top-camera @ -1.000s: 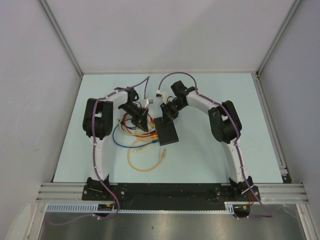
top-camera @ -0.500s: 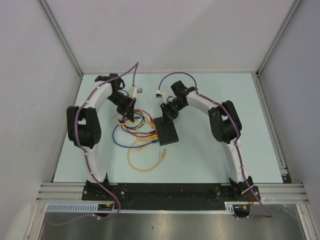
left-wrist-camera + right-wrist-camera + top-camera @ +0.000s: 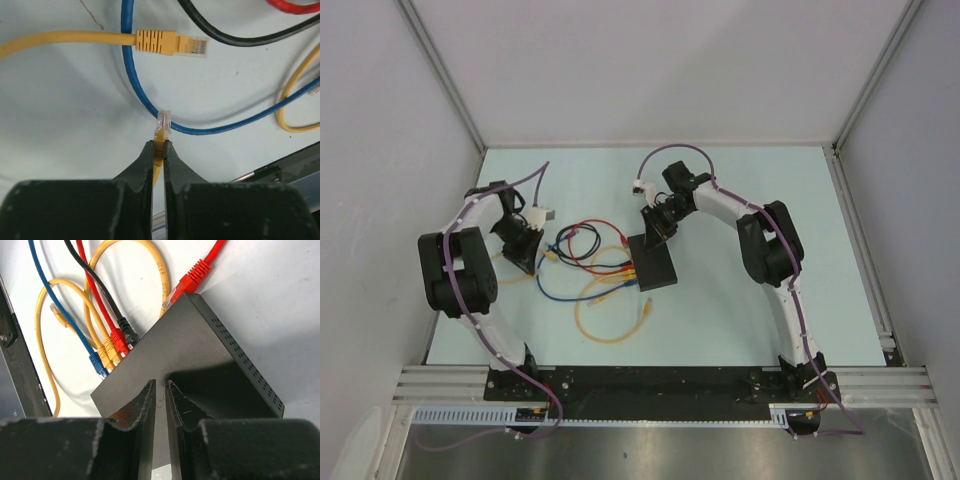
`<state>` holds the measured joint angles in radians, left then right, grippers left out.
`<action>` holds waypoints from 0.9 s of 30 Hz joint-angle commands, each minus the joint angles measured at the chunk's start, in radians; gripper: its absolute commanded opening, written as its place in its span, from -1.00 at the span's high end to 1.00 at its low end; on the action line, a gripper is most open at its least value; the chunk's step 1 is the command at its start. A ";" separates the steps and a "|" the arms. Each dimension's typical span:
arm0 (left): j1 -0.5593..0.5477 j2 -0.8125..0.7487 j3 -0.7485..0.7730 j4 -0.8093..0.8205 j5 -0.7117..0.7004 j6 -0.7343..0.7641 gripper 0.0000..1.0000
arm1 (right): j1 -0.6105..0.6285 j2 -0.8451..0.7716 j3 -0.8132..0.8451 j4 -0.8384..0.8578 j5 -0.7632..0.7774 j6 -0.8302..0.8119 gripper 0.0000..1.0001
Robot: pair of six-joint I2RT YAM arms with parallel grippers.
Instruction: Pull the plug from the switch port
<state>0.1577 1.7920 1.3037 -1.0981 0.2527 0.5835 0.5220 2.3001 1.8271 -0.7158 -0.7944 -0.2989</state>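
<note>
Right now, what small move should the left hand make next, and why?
Probably open the left hand and let the yellow plug drop: it is pinched there, free of any port, away from the switch, with the right hand resting on that.

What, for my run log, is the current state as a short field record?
left claw: shut on held yellow plug, which is out of any port
right claw: shut, tips resting on top of switch
ports occupied: blue plug, two seated yellow plugs, red plug, black plug, side by side
loose: loose yellow plug lying on table
</note>
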 commanded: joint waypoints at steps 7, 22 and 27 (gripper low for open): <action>0.016 0.008 -0.214 0.182 -0.133 -0.002 1.00 | -0.020 0.015 -0.025 0.030 0.119 -0.028 0.59; 0.068 -0.129 -0.072 0.081 0.213 -0.019 0.45 | -0.033 -0.070 -0.028 -0.023 0.190 -0.040 0.40; -0.055 -0.163 0.032 0.043 0.399 0.007 -0.15 | -0.033 -0.116 -0.014 -0.056 0.230 -0.002 0.05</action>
<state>0.2024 1.6920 1.2579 -1.0119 0.4244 0.5732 0.4988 2.2436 1.8118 -0.7357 -0.6758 -0.3077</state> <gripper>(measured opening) 0.503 0.432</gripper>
